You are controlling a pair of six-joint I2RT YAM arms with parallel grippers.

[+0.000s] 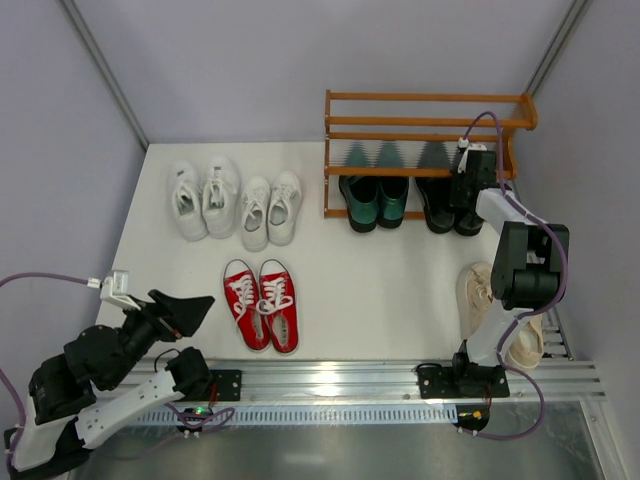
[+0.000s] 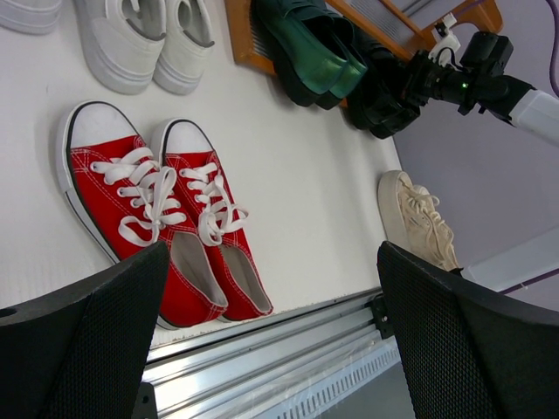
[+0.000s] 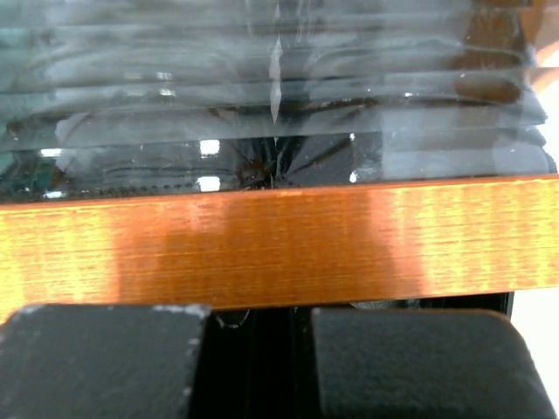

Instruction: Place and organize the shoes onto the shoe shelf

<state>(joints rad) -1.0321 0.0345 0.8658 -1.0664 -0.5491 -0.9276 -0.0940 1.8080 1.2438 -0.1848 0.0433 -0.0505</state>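
Note:
The shoe shelf [image 1: 430, 97] stands at the back right. Dark green loafers [image 1: 378, 198] and glossy black loafers [image 1: 438, 210] sit on its lowest tier, heels toward me. My right gripper [image 1: 468, 195] is between the two black loafers, and its pads [image 3: 105, 358] are shut on their inner sides, just below an orange shelf bar [image 3: 279, 249]. Two white sneaker pairs [image 1: 205, 198] [image 1: 270, 208], red sneakers [image 1: 262, 305] [image 2: 166, 218] and cream shoes [image 1: 478, 285] [image 2: 419, 218] lie on the table. My left gripper [image 1: 190, 310] [image 2: 275, 332] hangs open and empty near the red pair.
The aluminium rail [image 1: 330, 380] carrying both arm bases runs along the near edge. Grey walls close in on the left, back and right. The right arm [image 1: 525, 265] stretches over the cream shoes, partly hiding them. The shelf's upper tiers hold no shoes.

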